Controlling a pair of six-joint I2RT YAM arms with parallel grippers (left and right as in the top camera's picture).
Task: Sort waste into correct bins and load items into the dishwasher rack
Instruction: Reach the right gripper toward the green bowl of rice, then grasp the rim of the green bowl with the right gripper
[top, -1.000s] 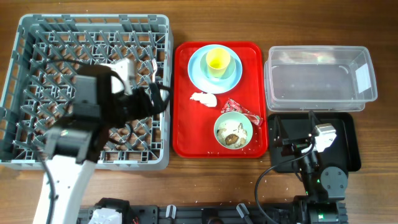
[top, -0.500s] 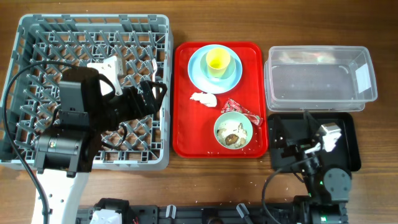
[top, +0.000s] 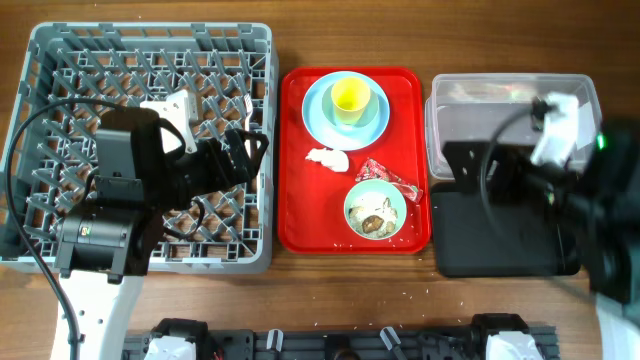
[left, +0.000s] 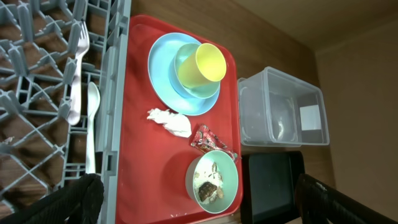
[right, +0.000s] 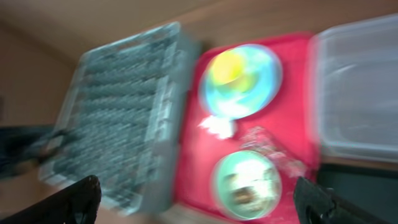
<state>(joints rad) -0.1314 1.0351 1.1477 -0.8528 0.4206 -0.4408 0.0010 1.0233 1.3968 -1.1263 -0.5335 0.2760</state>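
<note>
Two arms show from above. The left arm (top: 110, 220) reaches over the dishwasher rack (top: 60, 60) with its wrist turned toward the red tray (top: 295, 225). The left gripper (top: 248, 155) hangs above the rack's right side, fingers spread and empty. The right arm (top: 600, 200) looms large over the black tray (top: 490, 250) and the clear tub (top: 500, 125), pointing left. The right gripper (top: 458, 165) hangs where tub and black tray meet, released and holding nothing. On the red tray sit the blue plate (top: 315, 125) carrying the yellow cup (top: 351, 98), the white tissue (top: 327, 158) just below the plate, the red wrapper (top: 385, 175) to its right, and the green bowl (top: 376, 195) with food scraps (top: 375, 220) at the near end. The left wrist view has its two fingers in the bottom corners, far apart, gripping nothing. It shows what the arm hides from above: a white fork (left: 78, 68) and a white spoon (left: 92, 124) lying side by side in the rack, along the edge beside the red tray. It also shows the cup standing in a light blue bowl (left: 189, 92) on the plate, and the tub's white label (left: 309, 117), which the right arm covers overhead. The right wrist view is blurred, with its fingers wide apart in the bottom corners. Rack, red tray, plate, cup, tissue, green bowl and tub edge are recognisable, but the cutlery cannot be made out.
</note>
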